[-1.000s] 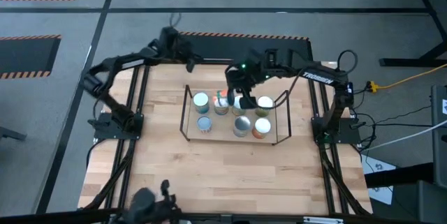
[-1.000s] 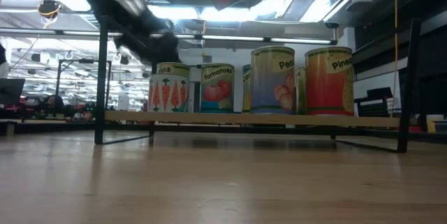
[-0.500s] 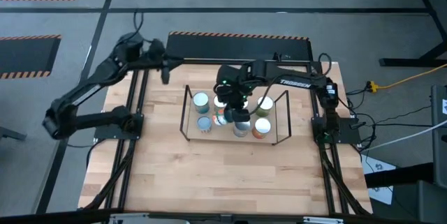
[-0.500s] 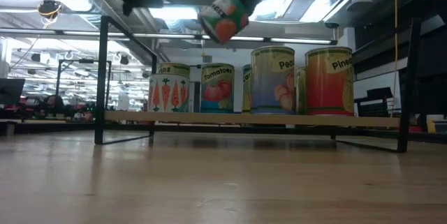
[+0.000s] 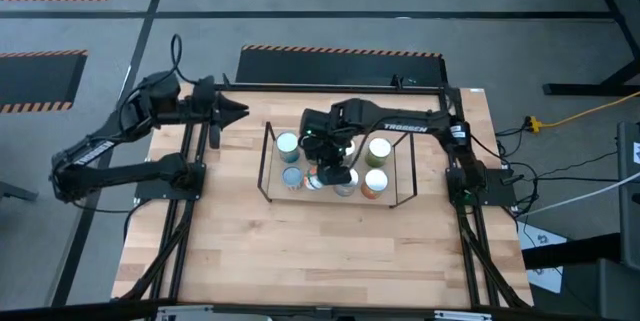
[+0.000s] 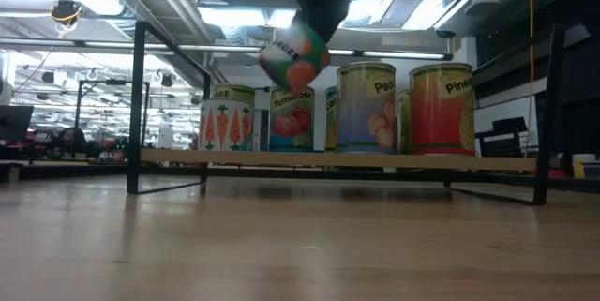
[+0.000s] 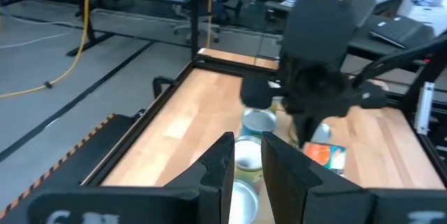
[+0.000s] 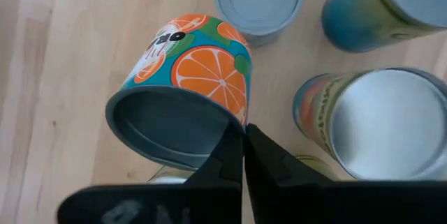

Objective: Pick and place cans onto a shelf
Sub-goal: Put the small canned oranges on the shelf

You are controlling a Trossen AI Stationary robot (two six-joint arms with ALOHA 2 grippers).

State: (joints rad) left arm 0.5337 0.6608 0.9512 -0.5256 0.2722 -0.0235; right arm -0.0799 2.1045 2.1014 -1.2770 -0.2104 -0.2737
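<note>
Placing step in hand, by the look of it. Right gripper (image 8: 243,155) over the low black wire shelf (image 5: 266,166), fingers pinched on the rim of a small teal tin with orange-slice label (image 8: 187,84). Tin tilted and in the air, above the shelf's near row, not yet resting on anything.

Next move, as a judgement: bringing the tin upright and lowering it into a free spot among the standing tins, without knocking the tomato-labelled tin (image 6: 292,119) just below and behind it. A thin rim grip on a tilted tin likely to slip or swing.

Left gripper (image 7: 246,158) well off to the side near the table's left edge, pointing toward the shelf, fingers slightly apart with a narrow gap, holding nothing.

Low view alone giving the height of the tin over the shelf board and the labels of the standing tins; right wrist view alone giving the pinch on the rim; high view alone giving the two-row layout.
</note>
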